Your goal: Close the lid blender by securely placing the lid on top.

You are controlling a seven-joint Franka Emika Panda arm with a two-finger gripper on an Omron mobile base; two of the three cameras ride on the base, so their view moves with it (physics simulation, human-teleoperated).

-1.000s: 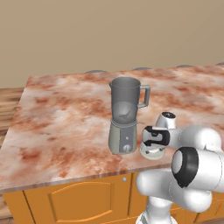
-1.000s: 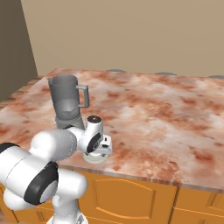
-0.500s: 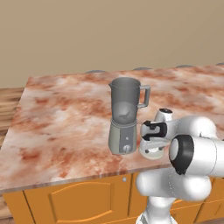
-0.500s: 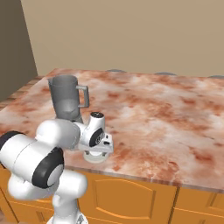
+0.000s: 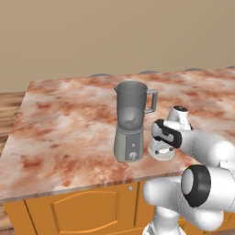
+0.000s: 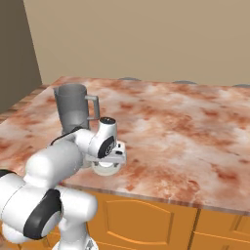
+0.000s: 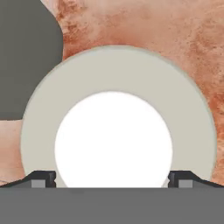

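Reddish marble counter (image 5: 69, 124), orange wood cabinets (image 5: 82, 211) below, plain beige wall (image 5: 114, 36), wooden floor (image 5: 9, 110)

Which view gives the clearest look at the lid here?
The hand view: the lid sits straight below, pale rim and white centre plain between the pincer tips. In both base views the arm's wrist covers most of it, leaving a pale edge just above the counter.

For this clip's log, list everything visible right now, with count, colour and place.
Blender: one, grey base, smoky jar, open top, on the counter near its front edge.
Lid: one, pale grey rim, white centre, held in the pincer just off the counter beside the blender base.
Counter: one, reddish marble.
Cabinets: orange wood, below the counter.
Wall: tan, behind the counter.
Arm: one, white, bent low over the lid.
Pincer: one, dark tips spread either side of the lid's white centre.
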